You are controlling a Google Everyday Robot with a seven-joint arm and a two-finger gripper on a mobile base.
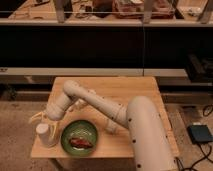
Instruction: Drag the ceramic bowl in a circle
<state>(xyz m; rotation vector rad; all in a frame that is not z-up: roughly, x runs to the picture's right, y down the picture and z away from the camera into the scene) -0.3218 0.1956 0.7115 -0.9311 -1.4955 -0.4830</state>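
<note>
The pale arm (107,107) reaches left, bends at the elbow, angles downward; the gripper (44,118) hangs low at the left, jaws spread wide.

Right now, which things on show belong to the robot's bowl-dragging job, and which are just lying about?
For the job: ceramic bowl, green, with a reddish-brown food piece inside; pincer, open, hanging just over the paper cup beside the bowl; wooden table underneath.
Just lying about: that white upside-down paper cup; blue box on the floor.
</note>
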